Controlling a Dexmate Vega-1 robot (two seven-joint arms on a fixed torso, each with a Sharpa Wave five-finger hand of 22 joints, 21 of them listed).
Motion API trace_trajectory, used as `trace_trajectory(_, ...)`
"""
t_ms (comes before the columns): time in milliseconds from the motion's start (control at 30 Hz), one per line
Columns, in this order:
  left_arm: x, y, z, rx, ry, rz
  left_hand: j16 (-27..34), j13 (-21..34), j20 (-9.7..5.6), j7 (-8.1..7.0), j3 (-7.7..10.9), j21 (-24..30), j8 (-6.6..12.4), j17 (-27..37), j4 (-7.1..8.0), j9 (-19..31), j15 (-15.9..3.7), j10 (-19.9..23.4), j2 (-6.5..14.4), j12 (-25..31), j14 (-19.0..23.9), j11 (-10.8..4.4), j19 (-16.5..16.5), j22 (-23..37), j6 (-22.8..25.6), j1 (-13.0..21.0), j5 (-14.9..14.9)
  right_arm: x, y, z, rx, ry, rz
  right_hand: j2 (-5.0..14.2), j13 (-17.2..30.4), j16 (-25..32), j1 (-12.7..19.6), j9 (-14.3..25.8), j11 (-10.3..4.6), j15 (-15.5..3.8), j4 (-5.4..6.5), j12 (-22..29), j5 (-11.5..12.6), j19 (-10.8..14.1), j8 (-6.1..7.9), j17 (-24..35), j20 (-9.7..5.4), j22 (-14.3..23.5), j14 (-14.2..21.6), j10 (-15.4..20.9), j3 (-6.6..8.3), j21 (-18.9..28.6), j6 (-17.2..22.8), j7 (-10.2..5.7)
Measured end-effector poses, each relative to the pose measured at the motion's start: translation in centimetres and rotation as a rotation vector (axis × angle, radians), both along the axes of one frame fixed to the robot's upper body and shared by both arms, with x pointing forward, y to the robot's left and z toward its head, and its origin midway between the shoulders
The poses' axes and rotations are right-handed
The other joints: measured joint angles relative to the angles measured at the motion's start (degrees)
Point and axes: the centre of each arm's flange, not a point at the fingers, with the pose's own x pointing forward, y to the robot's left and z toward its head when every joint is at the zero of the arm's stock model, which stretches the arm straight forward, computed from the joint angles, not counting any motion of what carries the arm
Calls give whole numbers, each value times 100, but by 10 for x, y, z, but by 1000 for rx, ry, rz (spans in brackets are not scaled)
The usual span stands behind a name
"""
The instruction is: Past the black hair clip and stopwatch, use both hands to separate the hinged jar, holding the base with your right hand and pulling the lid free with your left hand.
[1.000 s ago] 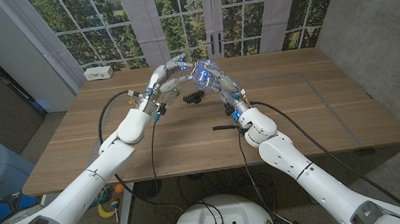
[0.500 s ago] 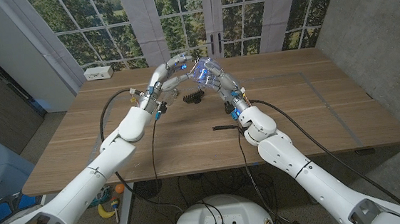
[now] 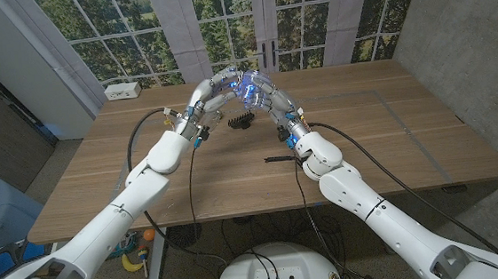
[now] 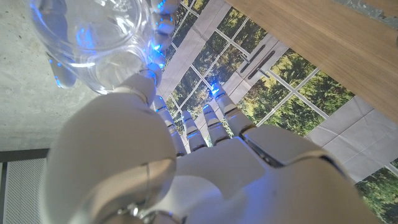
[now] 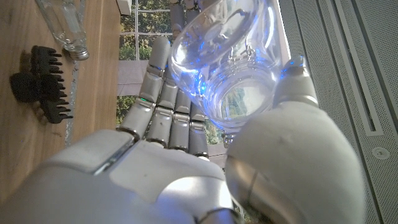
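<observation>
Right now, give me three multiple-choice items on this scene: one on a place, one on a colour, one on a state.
1. Where does the hair clip lie?
A. on the table, under the raised hands
B. inside the jar
C. on the floor

2. What colour is the clip?
A. white
B. black
C. red

3. How is the jar right now?
A. lying on the table
B. held in the air between the left hand and right hand
C. standing by the window

Key: 1 A, it sits on the wood below the hands; 2 B, its teeth show black; 3 B, both hands meet on the glass above the table.
</observation>
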Motion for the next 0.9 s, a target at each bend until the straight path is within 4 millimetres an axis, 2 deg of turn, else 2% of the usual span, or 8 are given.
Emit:
trace_trajectory(67,-2,0,1,15,-7,7,0,0,11,-1,-41,-22,0,0,-10,0,-18,-28,-44,0,-19,-29,11,0,-35,44,-2,2,-3,2,12,-3,-9,0,198,-1,0,0,0,0,0,0,0,-21,-25,720,21,-3,0,0,0,10,0,0)
trace_trajectory(100,-5,1,1,20,-11,9,0,0,11,-5,-108,-22,0,0,-37,0,-18,-28,-44,0,-19,-28,11,0,-31,44,-11,2,-4,3,18,-1,-16,0,229,-1,0,0,0,0,0,0,0,-24,-26,865,24,-7,0,0,0,23,0,0)
trace_trajectory(233,-8,6,1,21,-18,30,0,0,33,-21,-211,-59,98,-1,-107,0,-18,-27,-308,0,-19,-27,-11,0,193,-145,-28,5,-9,5,36,1,-29,0,233,-5,0,0,0,1,0,0,0,-32,-42,926,32,-45,0,0,0,46,0,0)
trace_trajectory(333,-11,9,1,16,-27,40,0,0,64,6,-216,-89,189,-1,-109,-16,3,104,-253,58,6,-27,2,0,543,-100,-21,7,-12,7,54,2,-35,0,233,-6,0,-2,0,0,0,-1,0,-32,-53,926,32,-54,0,0,0,71,0,0)
trace_trajectory(433,-12,15,3,-6,-37,51,36,0,63,-3,-240,-90,426,-1,-71,78,-5,294,-123,100,153,-55,48,-1,956,-118,-21,8,-14,8,70,5,-37,0,232,-12,0,-1,0,1,0,-4,0,-33,-56,923,33,-81,-1,0,0,91,0,0)
trace_trajectory(467,-13,16,2,-15,-41,51,50,0,63,11,-240,-90,426,-1,-71,66,-14,324,-54,113,184,-71,90,14,1006,-118,-21,10,-17,9,83,7,-35,0,233,-22,0,0,0,1,0,-5,0,-42,-62,923,41,-80,-1,0,0,92,0,0)
trace_trajectory(700,-14,22,2,-62,-60,54,50,-1,61,3,-288,-90,516,-1,-73,36,-17,497,1,113,311,-101,166,28,1442,-145,-21,13,-20,7,126,-8,16,0,235,-21,0,13,0,1,0,-6,0,-42,-77,923,42,-114,-1,0,0,156,-1,0)
trace_trajectory(900,-15,23,3,-88,-73,48,50,-1,31,-14,-288,-90,516,-1,-73,37,-18,528,30,113,373,-131,197,27,1477,-115,-21,13,-21,8,132,-35,31,0,239,-21,0,48,0,1,0,-22,0,-82,-99,923,82,-146,-1,0,0,199,-1,-1)
